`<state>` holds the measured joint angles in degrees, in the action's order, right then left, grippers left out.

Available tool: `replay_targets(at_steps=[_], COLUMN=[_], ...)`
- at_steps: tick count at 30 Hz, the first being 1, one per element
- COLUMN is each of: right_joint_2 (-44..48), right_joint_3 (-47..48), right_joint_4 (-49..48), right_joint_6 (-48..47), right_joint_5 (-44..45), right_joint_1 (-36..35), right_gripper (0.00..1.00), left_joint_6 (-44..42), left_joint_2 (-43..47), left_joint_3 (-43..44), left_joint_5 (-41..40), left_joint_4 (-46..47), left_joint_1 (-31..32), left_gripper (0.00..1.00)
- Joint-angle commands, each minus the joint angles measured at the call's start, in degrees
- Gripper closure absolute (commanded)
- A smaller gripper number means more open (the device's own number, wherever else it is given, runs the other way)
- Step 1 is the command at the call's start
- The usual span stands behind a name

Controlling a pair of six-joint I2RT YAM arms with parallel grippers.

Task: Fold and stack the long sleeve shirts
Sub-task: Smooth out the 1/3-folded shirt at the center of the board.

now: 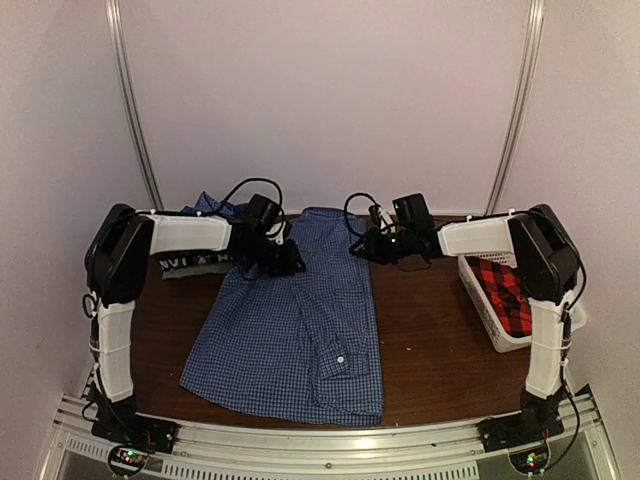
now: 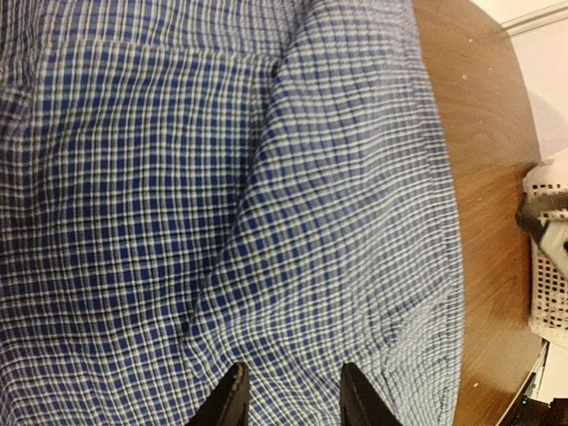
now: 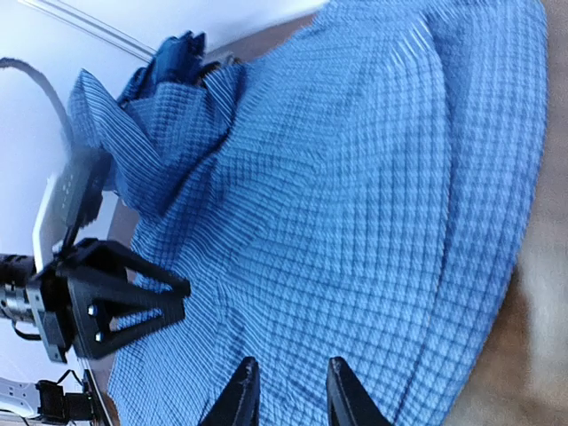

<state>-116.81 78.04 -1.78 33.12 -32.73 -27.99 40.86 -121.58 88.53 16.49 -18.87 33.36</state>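
left gripper (image 2: pixel 293 404): fingers (image 2: pixel 232 399) stand part-way apart with nothing pinched; checked cloth shows through the gap. it hangs over the upper left of the blue-and-white check shirt (image 1: pixel 300 330). cannot tell if the tips touch the cloth.

right gripper (image 3: pixel 288 395): fingers also part-way apart, nothing between them. it is over the shirt's upper right, facing the left gripper across the collar end.

blue-and-white check shirt: spread flat in the middle of the table (image 1: pixel 425 340), collar end far, hem near. one sleeve is folded in over the body, and its cuff with a white button (image 1: pixel 340 358) lies low on the right half. the right edge runs fairly straight. the hem stops close to the table's near edge. the left edge slants outward toward the near corner.

open room: a bare strip of wood between the shirt's right edge and the basket (image 1: pixel 487 322), and another bare patch left of the shirt, beside the left arm.

the check shirt's other sleeve: bunched at the far left of the table, behind the left arm.

red-and-black shirt (image 1: pixel 505 290): lying inside the white basket at the right edge, under the right arm.

count: one basket, two grippers.
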Motion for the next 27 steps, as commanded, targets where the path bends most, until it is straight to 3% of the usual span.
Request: replay_targets(at_steps=[1, 9, 14, 22, 27], right_joint_2=[-7.93, -26.83, -40.92, -45.54, -43.55], right_joint_3=[12.44, 38.1, 56.54, 57.31, 57.19], right_joint_4=[1.35, 5.64, 4.23, -7.09, -7.34], right_joint_6=[-2.14, -3.25, 4.42, 18.14, 19.42], right_joint_5=[-1.37, -1.32, -2.63, -2.81, -4.2], right_joint_1=[-0.07, 1.26, 3.39, 5.74, 6.36], right_gripper=[0.73, 0.78, 0.81, 0.8, 0.74], left_joint_6=[-2.05, -3.23, -3.34, -3.94, -4.75], left_joint_2=[5.96, 8.1, 10.44, 12.24, 12.98], left_joint_3=[1.74, 3.03, 0.74, -1.01, -1.15], left_joint_5=[-1.07, 0.97, 1.54, 2.41, 2.47], left_joint_4=[-1.31, -5.07, -5.68, -5.64, -5.65], left_joint_1=[-0.32, -0.32, -0.32, -0.32, -0.32], left_gripper=[0.64, 0.64, 0.65, 0.64, 0.64])
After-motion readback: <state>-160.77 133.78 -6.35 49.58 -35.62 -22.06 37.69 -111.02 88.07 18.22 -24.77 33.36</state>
